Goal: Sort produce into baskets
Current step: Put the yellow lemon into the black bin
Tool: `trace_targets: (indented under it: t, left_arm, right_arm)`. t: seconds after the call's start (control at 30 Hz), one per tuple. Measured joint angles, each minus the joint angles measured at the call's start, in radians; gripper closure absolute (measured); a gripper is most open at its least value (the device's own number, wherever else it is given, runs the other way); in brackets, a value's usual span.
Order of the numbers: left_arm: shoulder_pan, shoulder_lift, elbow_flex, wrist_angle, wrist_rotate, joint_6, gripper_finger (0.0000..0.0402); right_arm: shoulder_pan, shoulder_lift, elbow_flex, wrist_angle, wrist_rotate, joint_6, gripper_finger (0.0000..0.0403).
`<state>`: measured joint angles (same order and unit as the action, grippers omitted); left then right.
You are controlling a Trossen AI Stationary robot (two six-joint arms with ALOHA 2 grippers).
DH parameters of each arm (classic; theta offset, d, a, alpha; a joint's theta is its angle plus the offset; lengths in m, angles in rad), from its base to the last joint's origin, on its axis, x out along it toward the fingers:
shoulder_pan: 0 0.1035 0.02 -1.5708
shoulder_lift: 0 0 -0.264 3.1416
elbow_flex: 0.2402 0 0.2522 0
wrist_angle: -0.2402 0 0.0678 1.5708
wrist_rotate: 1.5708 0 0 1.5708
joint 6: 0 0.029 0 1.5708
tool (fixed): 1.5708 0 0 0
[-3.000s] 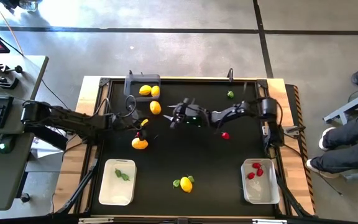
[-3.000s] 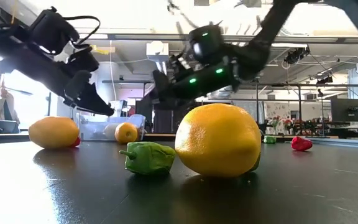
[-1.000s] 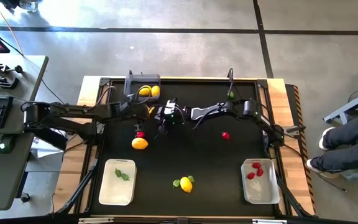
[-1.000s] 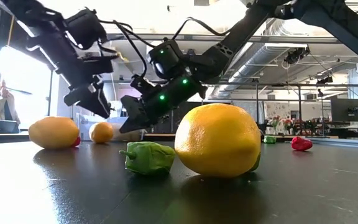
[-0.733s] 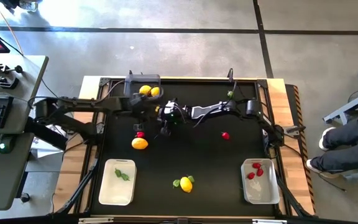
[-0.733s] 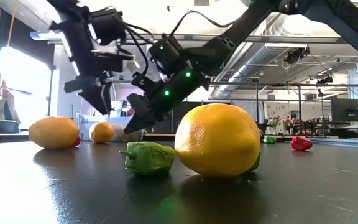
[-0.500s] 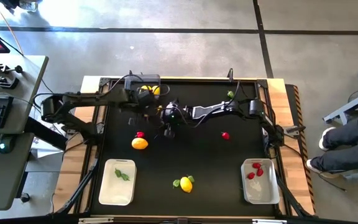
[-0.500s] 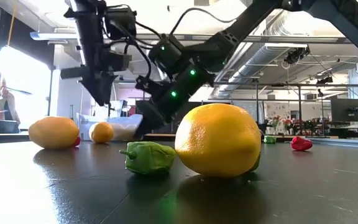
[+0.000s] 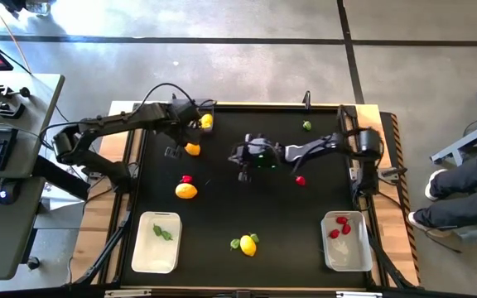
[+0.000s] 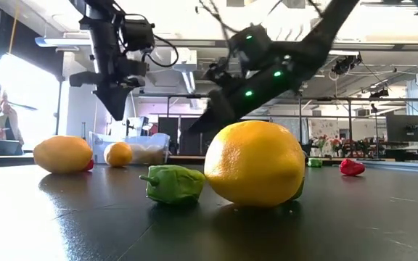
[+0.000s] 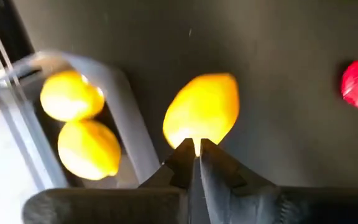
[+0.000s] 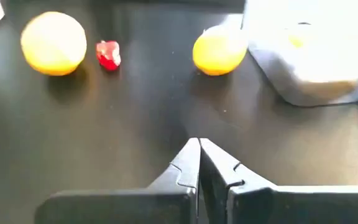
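Note:
A lemon (image 9: 192,149) (image 11: 204,112) lies on the black mat just beside the dark grey basket (image 11: 122,109), which holds two lemons (image 11: 89,149). My left gripper (image 9: 190,136) (image 10: 116,114) hangs shut above that loose lemon, pointing steeply down and clear of it in the low view. My right gripper (image 9: 239,159) (image 12: 199,144) is shut over the mat's middle, holding nothing. Another lemon (image 9: 186,191) and a red piece (image 9: 186,179) lie nearer the front. A lemon with green pieces (image 9: 247,245) rests by the near edge.
A white basket (image 9: 143,248) with a green piece stands near left, and another white basket (image 9: 361,257) with red pieces near right. A red piece (image 9: 300,180) and a green piece (image 9: 306,126) lie on the right half. A seated person's legs (image 9: 462,199) show beyond the right edge.
My left gripper has risen from beside the lemon, gone toward the far left corner, tipped to point down, and shut on nothing. My right gripper has drawn back toward the table's right edge, staying shut. The lemon by the grey basket has shifted a little to the left.

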<state>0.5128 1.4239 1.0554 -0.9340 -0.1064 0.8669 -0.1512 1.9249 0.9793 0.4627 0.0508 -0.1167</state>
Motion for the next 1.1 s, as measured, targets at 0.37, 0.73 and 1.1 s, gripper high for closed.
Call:
trace_targets:
  t: [0.37,0.73,1.1]
  left_arm:
    - [-0.036,0.112,0.0,0.019,-0.03,-0.071,0.025]
    - [-0.042,0.222,0.0,0.055,-0.06,-0.041,0.0159]
    - [-0.021,0.252,0.0,0.085,-0.069,-0.015,0.0175]
  right_arm:
    - [-0.001,-0.132,-0.114,0.035,0.016,-0.005,0.0403]
    - [-0.001,-0.133,-0.112,0.02,0.015,-0.019,0.0403]
    - [-0.001,-0.133,-0.112,0.011,0.011,-0.019,0.0403]
